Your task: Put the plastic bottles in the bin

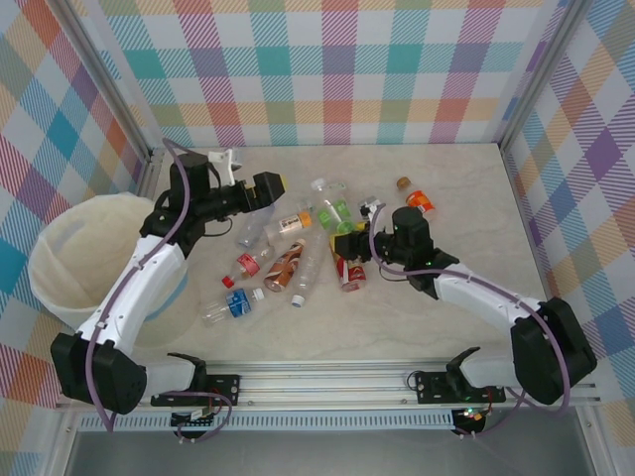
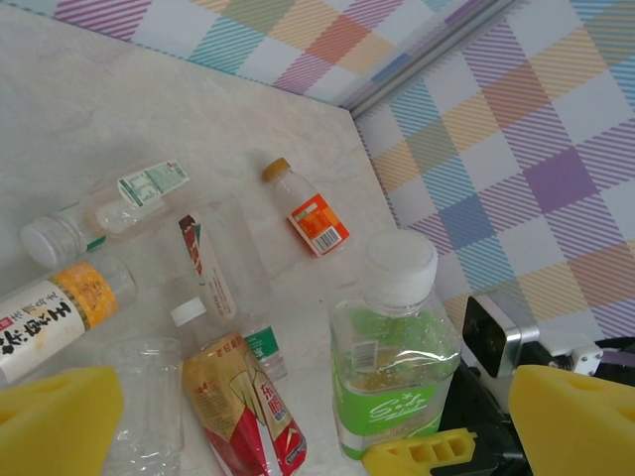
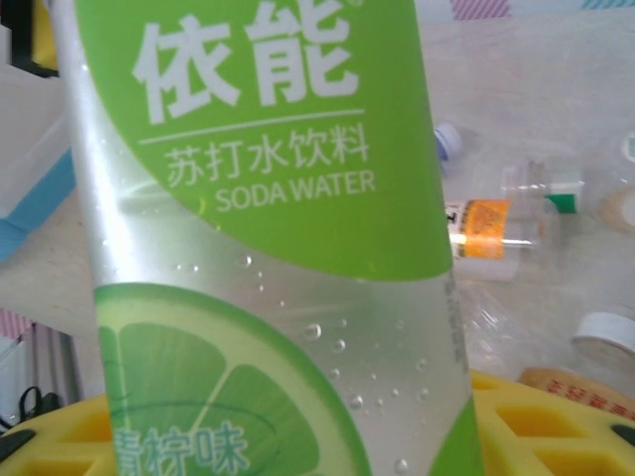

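At 9 o'clock on the pale marble-look table point(image 1: 437, 327): large round bin with a translucent white bag liner point(image 1: 69, 238). The liner is what shows inside, and the left arm crosses over its 3 o'clock rim. Small clear plastic bottles point(image 1: 298, 268) lie loose at table centre, outside the bin, clustered between the two grippers.

Right gripper point(image 1: 345, 241) is clamped on the clear bottle with lime-green label and white cap point(image 2: 389, 372), upright, gripped low on the body. Droplets on its wall; can't tell the fill level.

Left gripper point(image 1: 278, 185) has its jaws wide apart, gripping nothing, at 10 o'clock of that bottle and near a white-and-orange-label bottle point(image 1: 294, 220).

Orange-label bottle with orange cap point(image 1: 419, 201) lies alone at 1 o'clock of the right gripper. Blue-label bottle point(image 1: 234, 305) is at 7 o'clock of the cluster, nearest the bin.
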You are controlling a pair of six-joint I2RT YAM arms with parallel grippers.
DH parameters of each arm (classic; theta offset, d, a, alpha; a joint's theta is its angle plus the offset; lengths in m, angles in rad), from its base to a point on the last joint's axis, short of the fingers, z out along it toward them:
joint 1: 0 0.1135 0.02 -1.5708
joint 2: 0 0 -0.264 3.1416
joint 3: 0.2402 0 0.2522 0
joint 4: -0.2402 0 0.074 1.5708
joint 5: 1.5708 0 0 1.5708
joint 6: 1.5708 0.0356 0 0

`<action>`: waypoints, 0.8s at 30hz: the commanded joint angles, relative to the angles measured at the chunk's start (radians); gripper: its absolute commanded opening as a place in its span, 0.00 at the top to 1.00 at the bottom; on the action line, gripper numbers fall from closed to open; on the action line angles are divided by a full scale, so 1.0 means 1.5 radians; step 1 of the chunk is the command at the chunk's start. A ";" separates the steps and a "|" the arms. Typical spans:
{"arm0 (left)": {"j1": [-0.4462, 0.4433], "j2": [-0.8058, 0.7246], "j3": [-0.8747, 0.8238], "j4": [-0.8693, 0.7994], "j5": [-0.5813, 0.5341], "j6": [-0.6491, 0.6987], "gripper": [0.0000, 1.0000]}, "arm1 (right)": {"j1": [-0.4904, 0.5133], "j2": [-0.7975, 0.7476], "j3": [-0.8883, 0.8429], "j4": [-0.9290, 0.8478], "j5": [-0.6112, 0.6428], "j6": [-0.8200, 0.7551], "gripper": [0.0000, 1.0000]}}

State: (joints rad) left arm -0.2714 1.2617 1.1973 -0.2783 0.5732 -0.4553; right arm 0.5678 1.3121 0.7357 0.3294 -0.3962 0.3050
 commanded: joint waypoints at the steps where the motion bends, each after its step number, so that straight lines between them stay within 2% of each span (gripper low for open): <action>1: -0.014 -0.013 0.005 0.053 0.028 0.023 0.00 | 0.009 0.014 0.055 0.047 -0.081 -0.004 0.47; 6: -0.018 0.015 0.026 0.074 0.049 0.003 0.00 | 0.039 0.030 0.068 0.039 -0.090 -0.015 0.46; 10: -0.030 0.019 0.024 0.079 0.024 0.000 0.04 | 0.051 0.051 0.096 0.024 -0.118 -0.015 0.46; 13: -0.032 0.014 0.016 0.078 0.013 0.002 0.15 | 0.061 0.060 0.118 -0.001 -0.126 -0.027 0.45; 18: -0.032 0.009 0.015 0.066 0.003 0.011 0.45 | 0.069 0.071 0.128 -0.002 -0.134 -0.027 0.44; 21: -0.032 0.008 0.013 0.071 0.020 0.013 0.52 | 0.071 0.081 0.137 -0.002 -0.142 -0.025 0.44; 24: -0.032 0.016 0.020 0.060 0.059 0.031 0.54 | 0.072 0.091 0.146 0.002 -0.149 -0.020 0.44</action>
State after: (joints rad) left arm -0.3073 1.2903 1.2072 -0.1879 0.6064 -0.4442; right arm 0.6674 1.4384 0.9054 0.3031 -0.5716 0.2939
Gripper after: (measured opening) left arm 0.467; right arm 0.564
